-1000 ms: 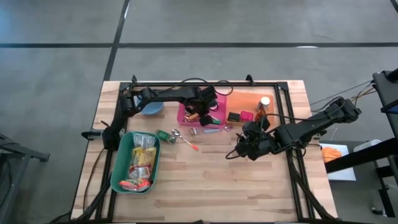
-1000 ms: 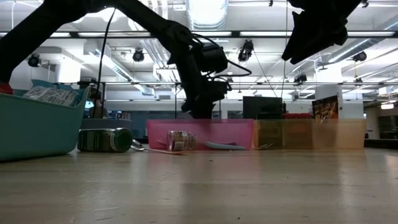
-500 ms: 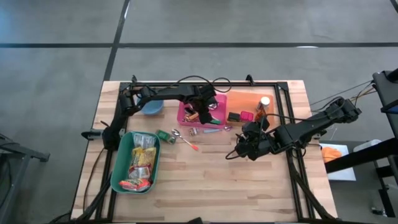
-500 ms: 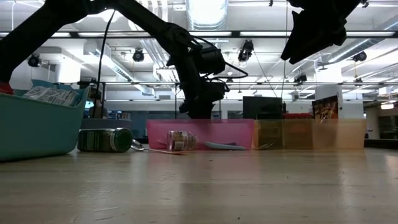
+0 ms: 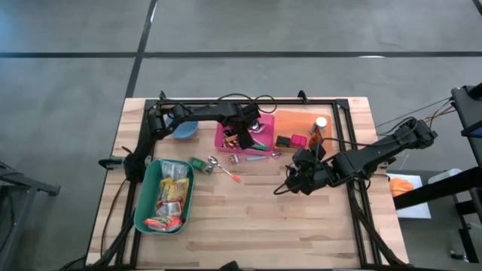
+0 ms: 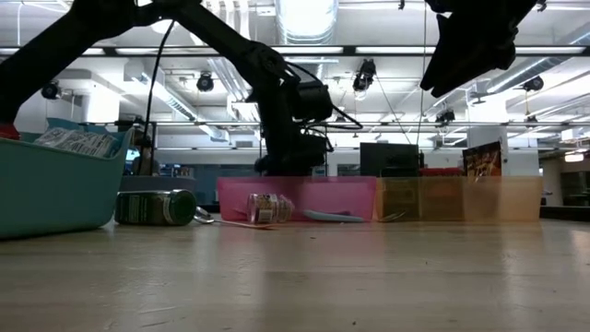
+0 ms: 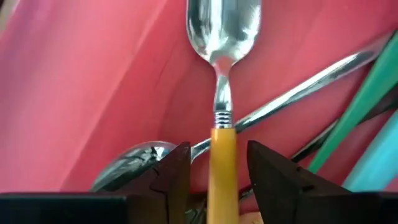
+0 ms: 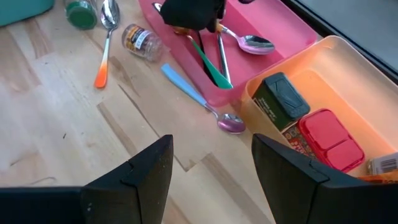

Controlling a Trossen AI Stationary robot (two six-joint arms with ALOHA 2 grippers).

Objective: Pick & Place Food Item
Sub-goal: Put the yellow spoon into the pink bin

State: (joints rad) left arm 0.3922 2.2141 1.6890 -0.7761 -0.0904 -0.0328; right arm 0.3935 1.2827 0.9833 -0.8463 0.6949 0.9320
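the left gripper (image 7: pixel 214 180) stands spread in the pink tray (image 7: pixel 93 93), an orange-handled spoon (image 7: pixel 222 93) between its fingers. the spoon's long axis runs straight out from the gripper, bowl end away.

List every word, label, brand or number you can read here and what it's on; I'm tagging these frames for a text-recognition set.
No text can be read in any view.
Small jar lying on the table: printed label, too blurred to read.
Packets in the green bin: print too small to read.
Dark box in the orange tray: no lettering can be made out.
Sign in the room behind: blurred, unreadable.
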